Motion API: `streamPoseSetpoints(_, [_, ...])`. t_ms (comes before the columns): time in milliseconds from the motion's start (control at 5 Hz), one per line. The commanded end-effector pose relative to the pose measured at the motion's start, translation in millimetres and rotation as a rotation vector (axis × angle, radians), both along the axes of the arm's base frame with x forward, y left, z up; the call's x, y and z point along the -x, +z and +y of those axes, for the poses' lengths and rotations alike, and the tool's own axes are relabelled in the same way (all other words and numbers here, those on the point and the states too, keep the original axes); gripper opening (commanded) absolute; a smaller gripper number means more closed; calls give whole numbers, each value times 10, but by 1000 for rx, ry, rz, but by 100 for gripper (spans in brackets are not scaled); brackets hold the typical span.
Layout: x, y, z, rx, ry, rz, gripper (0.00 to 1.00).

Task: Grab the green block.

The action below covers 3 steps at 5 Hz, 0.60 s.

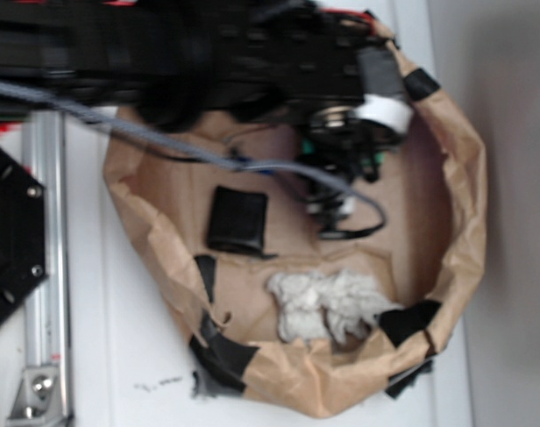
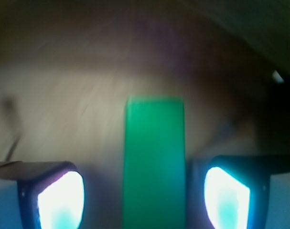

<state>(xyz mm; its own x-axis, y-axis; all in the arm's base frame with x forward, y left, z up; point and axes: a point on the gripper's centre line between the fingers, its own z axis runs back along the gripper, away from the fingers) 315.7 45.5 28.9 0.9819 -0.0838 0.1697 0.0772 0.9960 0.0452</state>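
Observation:
The green block (image 2: 154,152) is a flat bright-green rectangle lying lengthwise on the brown paper floor in the wrist view. It runs between my two fingers, with a gap on each side. My gripper (image 2: 145,193) is open and straddles the block's near end; the left pad (image 2: 61,198) and the right pad (image 2: 228,200) do not touch it. In the exterior view my gripper (image 1: 343,203) points down inside the paper-walled bin at its upper right, and the block is almost wholly hidden beneath it.
A crumpled brown paper wall (image 1: 465,205) rings the work area. Inside lie a black rectangular object (image 1: 237,220) and a white crumpled cloth (image 1: 327,302). A grey cable (image 1: 278,167) crosses the bin. A metal rail (image 1: 47,267) stands at the left.

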Motion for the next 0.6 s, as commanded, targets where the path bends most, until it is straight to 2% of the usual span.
streamPoseSetpoints(0, [-231, -215, -16, -4, -35, 8, 0])
streamPoseSetpoints(200, [-132, -51, -148, -6, -63, -12, 0])
streamPoseSetpoints(400, [-25, 208, -194, 30, -102, -12, 0])
